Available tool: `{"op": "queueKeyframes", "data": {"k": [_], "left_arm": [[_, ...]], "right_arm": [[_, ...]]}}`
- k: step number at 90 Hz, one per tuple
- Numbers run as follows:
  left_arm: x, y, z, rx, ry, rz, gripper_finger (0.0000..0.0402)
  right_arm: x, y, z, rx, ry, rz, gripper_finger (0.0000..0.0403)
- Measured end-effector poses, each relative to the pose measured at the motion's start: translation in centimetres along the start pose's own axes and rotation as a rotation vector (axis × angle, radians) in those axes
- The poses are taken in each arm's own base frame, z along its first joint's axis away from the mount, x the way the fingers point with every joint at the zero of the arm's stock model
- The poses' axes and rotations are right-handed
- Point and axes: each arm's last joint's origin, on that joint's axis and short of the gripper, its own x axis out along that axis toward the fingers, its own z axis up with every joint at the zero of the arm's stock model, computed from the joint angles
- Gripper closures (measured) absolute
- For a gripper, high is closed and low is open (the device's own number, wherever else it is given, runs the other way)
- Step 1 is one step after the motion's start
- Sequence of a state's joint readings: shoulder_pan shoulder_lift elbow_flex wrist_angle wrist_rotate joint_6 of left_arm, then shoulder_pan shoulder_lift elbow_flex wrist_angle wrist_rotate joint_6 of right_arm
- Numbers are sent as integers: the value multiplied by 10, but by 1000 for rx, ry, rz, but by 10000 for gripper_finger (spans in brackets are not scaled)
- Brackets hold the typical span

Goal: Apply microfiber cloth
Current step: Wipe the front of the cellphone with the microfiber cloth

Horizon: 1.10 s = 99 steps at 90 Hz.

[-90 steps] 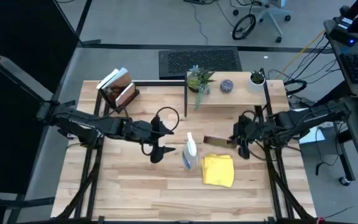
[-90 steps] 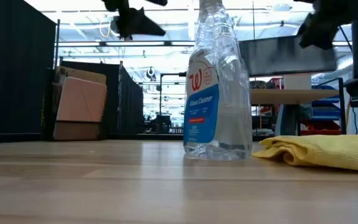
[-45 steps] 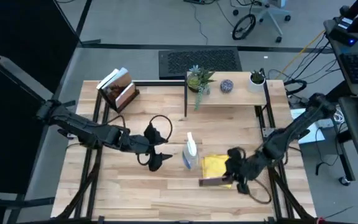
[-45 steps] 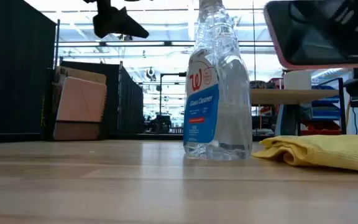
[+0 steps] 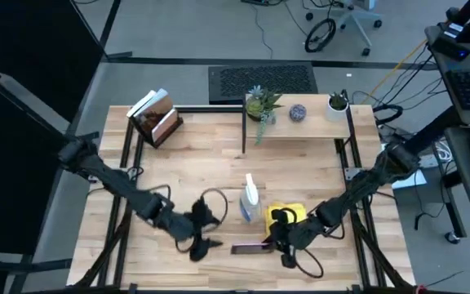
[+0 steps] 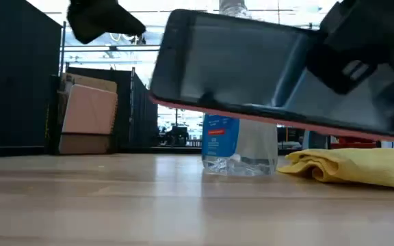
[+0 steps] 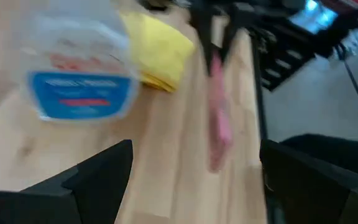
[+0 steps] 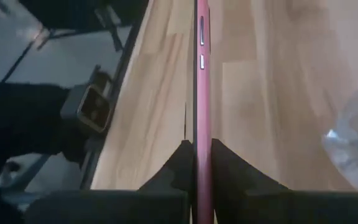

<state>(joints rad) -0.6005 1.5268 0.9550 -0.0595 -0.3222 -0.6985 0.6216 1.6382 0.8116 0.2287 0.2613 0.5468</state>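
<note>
microfiber cloth: soft, light, waiting by the glass cleaner bottle

microfiber cloth (image 5: 288, 215) lies loosely folded on the table just right of the glass cleaner bottle (image 5: 249, 199). you should expect it to be light and limp, so it will sag and bunch; pinch a raised fold or a corner. your right gripper (image 5: 277, 242) is clamped on the edge of the red-cased phone (image 5: 249, 247), held above the table in front of the bottle. your left gripper (image 5: 205, 232) hovers left of the phone with its fingers spread, empty.
</note>
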Motion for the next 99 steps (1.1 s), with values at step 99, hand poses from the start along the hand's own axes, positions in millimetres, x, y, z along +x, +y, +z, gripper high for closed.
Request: {"op": "queueKeyframes", "data": {"k": [99], "left_arm": [[33, -12, -44, 31, 53, 69, 64]], "right_arm": [[52, -30, -21, 127, -22, -69, 295]]}}
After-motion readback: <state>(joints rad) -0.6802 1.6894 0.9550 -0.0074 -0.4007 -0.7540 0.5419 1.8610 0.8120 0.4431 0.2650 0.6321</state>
